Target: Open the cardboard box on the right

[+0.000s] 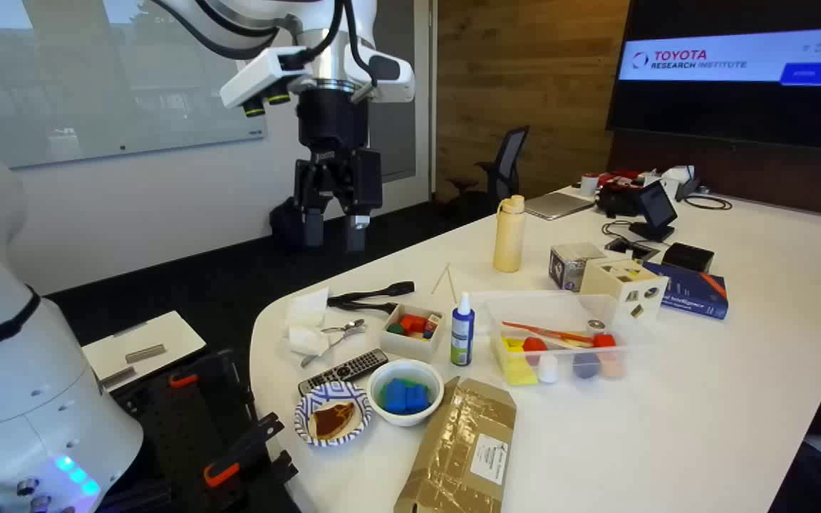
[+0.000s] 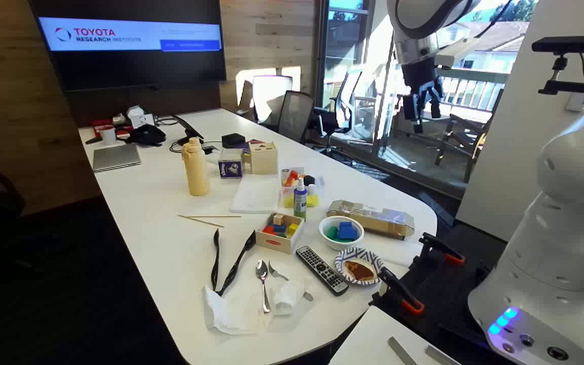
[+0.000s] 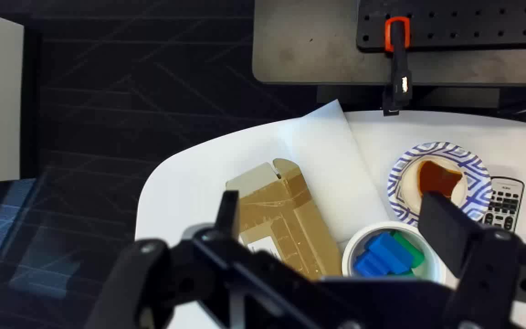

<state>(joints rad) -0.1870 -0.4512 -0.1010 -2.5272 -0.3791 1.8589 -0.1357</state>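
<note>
While the gripper [image 1: 334,234] is hanging well above tabletop level in both exterior views, its two fingers [image 1: 313,231] are pointing down and standing apart, a wide gap showing between them in the wrist view. The long tan cardboard box [image 1: 453,452] is lying flat on the white table [image 1: 667,420] near its rounded end, and in the wrist view it is showing partly behind one finger and partly in the gap. Its golden-brown top is bearing a white label [image 1: 489,458]; a paler flap [image 3: 250,178] is sticking out at one end. A white bowl [image 1: 405,420] is sitting just beside the box, holding blue blocks [image 1: 405,396] and green blocks [image 3: 408,248]; contact between box and bowl: unclear. A white sheet [image 3: 336,169] is lying between the box and a patterned plate [image 3: 397,187], one corner reaching past the table edge. The plate is carrying a brown piece [image 3: 436,179], and a remote [image 1: 343,372] is lying next to it. Farther from the robot [image 1: 40,370] than the bowl, a spray bottle [image 1: 462,338] is standing upright between a small tray [image 1: 407,347] of colored blocks [image 1: 412,325] and a clear bin [image 1: 546,306] of mixed items [image 1: 585,365]. Beyond these, a yellow bottle [image 1: 509,239] is also standing upright. In an exterior view, a spoon [image 2: 263,280] and black tongs [image 2: 231,273] are lying on the opposite side of the remote from the cardboard box.
</note>
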